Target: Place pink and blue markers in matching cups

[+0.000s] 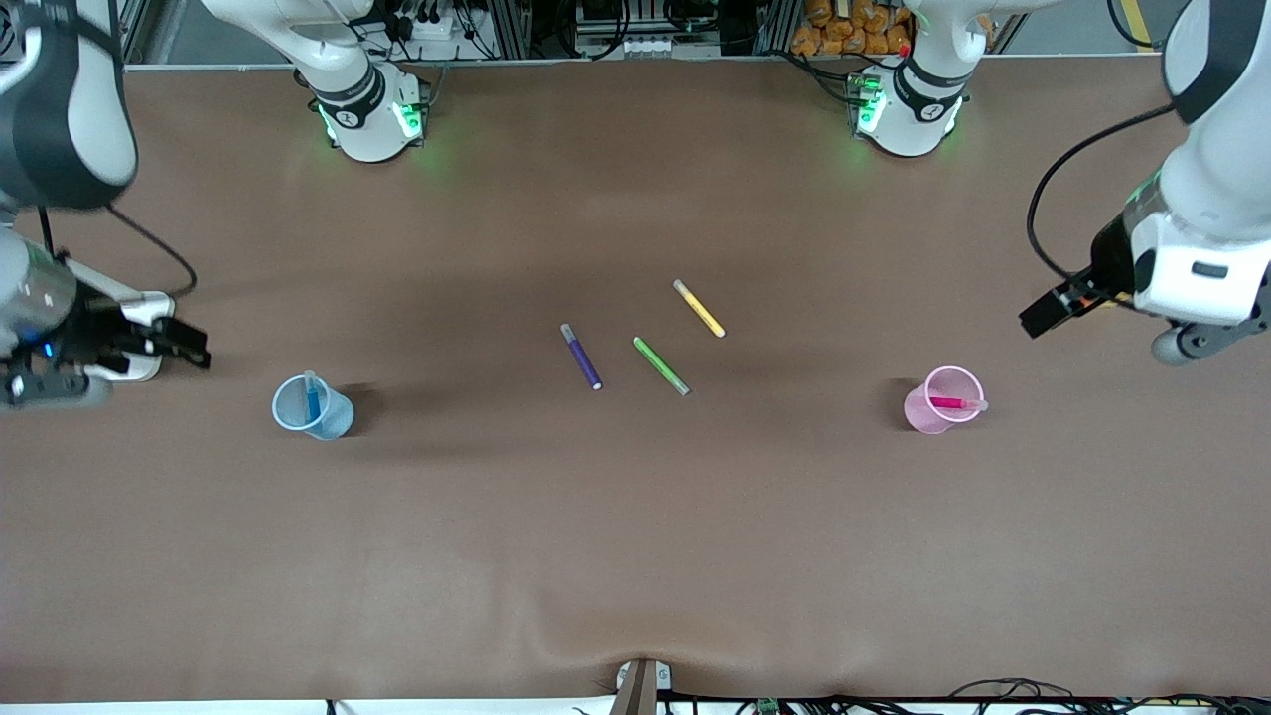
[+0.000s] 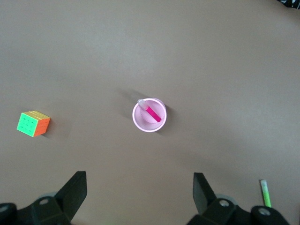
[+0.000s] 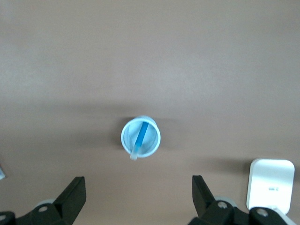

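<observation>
The pale blue cup (image 1: 338,417) stands toward the right arm's end of the table with the blue marker (image 1: 314,399) upright in it. The pale pink cup (image 1: 918,412) stands toward the left arm's end with the pink marker (image 1: 951,403) in it, leaning on the rim. My right gripper (image 1: 194,348) hangs open and empty in the air, off to the side of the blue cup (image 3: 152,143) and its blue marker (image 3: 140,135). My left gripper (image 1: 1035,320) hangs open and empty, off to the side of the pink cup (image 2: 140,124) and its pink marker (image 2: 153,114).
A dark purple marker (image 1: 581,357), a green marker (image 1: 661,365) and a yellow marker (image 1: 699,308) lie mid-table. A coloured puzzle cube (image 2: 33,123) lies beside the pink cup. A white stand (image 3: 271,183) lies under the right gripper.
</observation>
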Robot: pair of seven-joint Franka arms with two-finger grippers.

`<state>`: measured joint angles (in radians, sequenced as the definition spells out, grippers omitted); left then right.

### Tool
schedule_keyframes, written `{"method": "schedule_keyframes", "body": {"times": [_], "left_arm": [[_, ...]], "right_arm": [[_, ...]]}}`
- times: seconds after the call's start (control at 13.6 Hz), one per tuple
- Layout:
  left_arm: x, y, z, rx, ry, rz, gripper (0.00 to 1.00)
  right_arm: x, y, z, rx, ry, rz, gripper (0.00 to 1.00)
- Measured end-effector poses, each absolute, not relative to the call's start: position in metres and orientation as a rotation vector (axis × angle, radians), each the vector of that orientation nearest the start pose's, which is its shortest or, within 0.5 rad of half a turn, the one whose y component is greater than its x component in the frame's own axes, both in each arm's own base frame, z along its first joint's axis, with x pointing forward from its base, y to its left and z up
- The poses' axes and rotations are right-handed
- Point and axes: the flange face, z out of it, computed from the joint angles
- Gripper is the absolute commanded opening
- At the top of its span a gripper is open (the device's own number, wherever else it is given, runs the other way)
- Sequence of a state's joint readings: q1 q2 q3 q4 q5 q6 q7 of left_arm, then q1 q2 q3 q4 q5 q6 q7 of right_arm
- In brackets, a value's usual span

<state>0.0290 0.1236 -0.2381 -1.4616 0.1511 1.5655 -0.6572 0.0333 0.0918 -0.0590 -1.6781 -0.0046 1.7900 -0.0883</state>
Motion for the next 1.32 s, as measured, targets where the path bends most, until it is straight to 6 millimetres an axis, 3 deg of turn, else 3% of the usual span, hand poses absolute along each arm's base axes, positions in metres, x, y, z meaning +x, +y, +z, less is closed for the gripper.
{"method": "schedule_keyframes", "body": {"times": [0.15, 0.37, 0.66, 0.95, 1.32], "left_arm": [[0.577, -0.092, 0.619, -2.973, -0.59, -0.056, 1.0], [0.573, -0.063, 0.629, -3.029, -0.533, -0.034, 1.0], [0.558, -0.046, 0.643, -3.041, -0.409, -0.021, 1.0], [0.539, -0.006, 0.652, -3.045, -0.282, 0.003, 1.0], [0.524, 0.007, 0.658, -3.055, -0.148, 0.005, 1.0]], "right_arm": [[0.567, -0.018, 0.558, -3.148, -0.091, -0.001, 1.0], [0.549, -0.034, 0.576, -3.143, -0.029, 0.075, 1.0], [0.54, -0.048, 0.591, -3.14, 0.037, 0.086, 1.0], [0.534, -0.043, 0.6, -3.123, 0.028, 0.082, 1.0], [0.53, -0.035, 0.632, -3.112, 0.006, 0.056, 1.0]]}}
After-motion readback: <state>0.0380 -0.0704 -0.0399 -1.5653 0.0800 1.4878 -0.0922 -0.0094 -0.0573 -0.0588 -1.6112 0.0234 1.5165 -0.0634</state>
